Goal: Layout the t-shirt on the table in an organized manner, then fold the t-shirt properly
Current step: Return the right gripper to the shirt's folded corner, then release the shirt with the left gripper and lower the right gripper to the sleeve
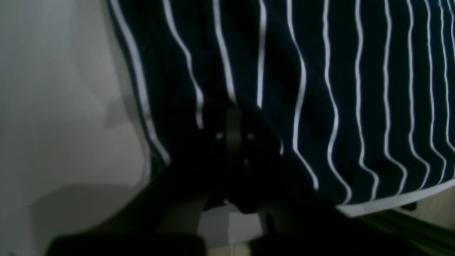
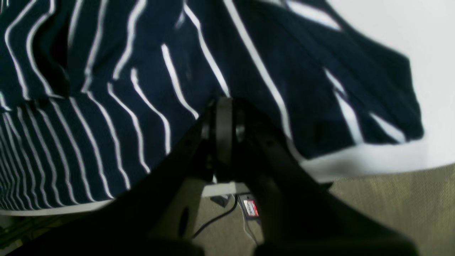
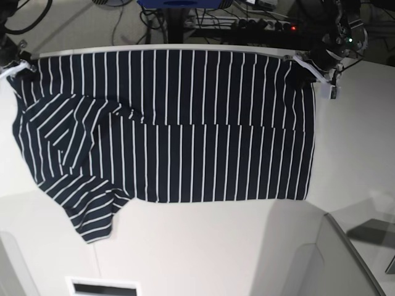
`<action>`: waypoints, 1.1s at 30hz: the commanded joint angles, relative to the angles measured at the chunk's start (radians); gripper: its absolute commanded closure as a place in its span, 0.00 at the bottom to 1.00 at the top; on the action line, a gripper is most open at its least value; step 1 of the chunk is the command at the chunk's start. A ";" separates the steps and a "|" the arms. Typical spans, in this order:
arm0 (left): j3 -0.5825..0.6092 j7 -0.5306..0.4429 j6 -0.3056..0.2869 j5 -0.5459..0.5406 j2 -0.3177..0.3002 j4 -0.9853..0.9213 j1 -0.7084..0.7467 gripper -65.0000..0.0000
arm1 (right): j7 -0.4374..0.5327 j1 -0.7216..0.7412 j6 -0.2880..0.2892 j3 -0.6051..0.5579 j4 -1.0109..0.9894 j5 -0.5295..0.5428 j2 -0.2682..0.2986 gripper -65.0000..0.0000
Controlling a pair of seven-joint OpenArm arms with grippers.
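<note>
Left wrist view: the table is a smooth matte white surface. The t-shirt lies on it, dark navy with thin white stripes, its edge running along the table rim. The left tool is clenched on the t-shirt at that edge.

Right wrist view: the white table ends at a curved rim; below it lies a beige carpeted floor with a black cable. The right tool is clenched on the t-shirt near the rim.

Base view: the table fills most of the frame; cables and a power strip lie on the floor beyond the far edge. The t-shirt is spread flat along the far edge, long axis running left to right. One sleeve points toward the near left. The right tool grips the far left corner and the left tool the far right corner.
</note>
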 commanded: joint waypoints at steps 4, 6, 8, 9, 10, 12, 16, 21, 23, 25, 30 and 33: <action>0.004 0.056 0.020 0.049 -0.034 0.003 0.018 1.00 | 0.010 -0.030 0.007 0.004 0.021 0.009 0.019 1.00; 0.001 0.056 0.020 0.049 -0.037 0.003 0.027 1.00 | 0.010 -0.033 0.007 0.004 0.021 0.009 0.019 1.00; 0.002 0.056 0.020 0.044 -0.055 0.007 0.043 1.00 | 0.012 -0.042 0.007 0.004 0.021 0.009 0.019 1.00; 0.002 0.056 0.020 0.044 -0.057 0.013 0.047 1.00 | 0.012 -0.044 0.007 0.004 0.021 0.009 0.019 1.00; 0.002 0.056 0.020 0.044 -0.058 0.023 0.050 1.00 | 0.012 -0.044 0.007 0.004 0.021 0.009 0.019 1.00; 0.001 0.056 0.020 0.043 -0.061 0.049 0.072 1.00 | 0.012 -0.045 0.007 0.004 0.021 0.009 0.019 1.00; -0.025 0.056 0.020 0.043 -0.061 0.104 0.081 1.00 | 0.009 -0.048 0.007 0.004 0.041 0.009 0.019 1.00; -0.088 0.059 0.020 0.043 -0.055 0.213 0.070 1.00 | -0.002 -0.067 0.007 0.004 0.213 0.009 0.010 1.00; -0.099 0.085 0.022 0.043 -0.061 0.268 0.046 1.00 | -0.031 -0.056 0.007 0.004 0.288 0.009 0.019 0.99; -0.136 0.166 0.022 0.043 -0.061 0.300 0.004 1.00 | -0.059 -0.005 0.007 0.004 0.334 0.009 0.041 0.99; -0.157 0.291 0.020 0.043 -0.055 0.320 -0.096 1.00 | -0.071 0.254 0.007 -0.074 0.136 0.008 0.185 0.99; -0.157 0.291 0.020 0.043 -0.050 0.339 -0.096 1.00 | -0.048 0.441 0.007 -0.186 -0.139 0.008 0.279 0.99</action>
